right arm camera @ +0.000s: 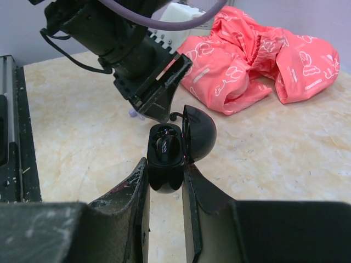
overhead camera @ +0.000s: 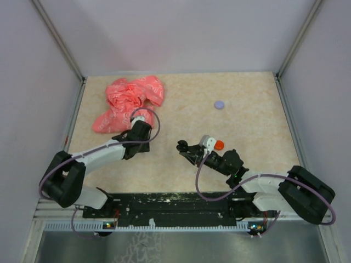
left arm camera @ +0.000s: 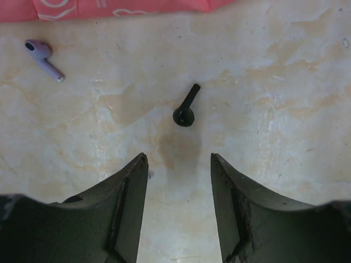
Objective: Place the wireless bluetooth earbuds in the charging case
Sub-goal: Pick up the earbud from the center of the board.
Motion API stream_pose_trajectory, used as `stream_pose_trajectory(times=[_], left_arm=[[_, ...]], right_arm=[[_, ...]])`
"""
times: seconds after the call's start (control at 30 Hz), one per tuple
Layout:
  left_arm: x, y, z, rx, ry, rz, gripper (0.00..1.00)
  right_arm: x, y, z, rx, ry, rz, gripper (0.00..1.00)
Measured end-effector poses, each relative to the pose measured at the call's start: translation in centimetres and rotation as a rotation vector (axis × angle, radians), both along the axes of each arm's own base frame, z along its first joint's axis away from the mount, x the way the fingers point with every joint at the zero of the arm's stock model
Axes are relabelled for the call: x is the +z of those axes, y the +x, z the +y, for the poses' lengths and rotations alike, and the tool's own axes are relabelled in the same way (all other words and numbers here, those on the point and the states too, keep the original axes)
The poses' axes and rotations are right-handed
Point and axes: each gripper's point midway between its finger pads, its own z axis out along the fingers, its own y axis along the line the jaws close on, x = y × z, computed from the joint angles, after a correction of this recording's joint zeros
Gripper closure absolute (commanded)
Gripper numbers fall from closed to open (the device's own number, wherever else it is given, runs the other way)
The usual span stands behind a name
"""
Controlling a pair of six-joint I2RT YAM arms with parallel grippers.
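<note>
The left claw (left arm camera: pixel 178 159) is released: its two dark fingers stand apart and only bare counter shows between them. The small black stemmed plastic earbud (left arm camera: pixel 185 112) lies flat on the beige marbled counter (left arm camera: pixel 274 82), just ahead of the fingertips and about in line with the gap. It touches neither finger, and its thin stem points away from the claw, a little to the right. The pale purple stemmed plastic earbud (left arm camera: pixel 43 57) lies further ahead and far to the left of this claw, near the edge of the crumpled pink plastic bag with white print (left arm camera: pixel 109 6), but apart from it.

The right claw (right arm camera: pixel 164 169) is clenched on the black rounded plastic charging case (right arm camera: pixel 175 156). The fingers press its lower body from both sides, and the case stands upright above the counter. Its domed lid is swung open to the right side of the claw. In the open cavity something dark and glossy sits (I cannot tell if it is an earbud). The left claw hangs just beyond the case, ahead of the right claw and a little to its left, and the pink bag lies further ahead to the right.

In the top view a small round red disc (overhead camera: pixel 219 145) lies just behind the right claw, beside the wrist. A small round pale purple disc (overhead camera: pixel 220 104) lies well apart from both claws.
</note>
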Motion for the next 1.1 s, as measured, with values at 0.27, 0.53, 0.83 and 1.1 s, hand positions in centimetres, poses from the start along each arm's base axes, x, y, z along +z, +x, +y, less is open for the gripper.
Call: stream_pose_trajectory(times=[0.27,0.53,0.83,1.1], left_arm=[[-0.9,2.3,-0.5,0.019,0.007,0.019,0.52],[-1.6,2.8,-0.3,0.025,0.017,0.035,0.58],[-2.0,2.9,-0.1,0.023,0.021,0.045,0.6],[-2.3,3.1,-0.5,0.015,0.017,0.051,0.64]], right_arm=[[-0.3,0.0,0.0,0.0,-0.003,0.003,1.0],[-0.2,0.0,0.0,0.0,0.001,0.0,1.0],[-0.1,-0.1,0.1,0.009,0.003,0.0,1.0],[-0.1,-0.3,0.1,0.015,0.004,0.001,1.0]])
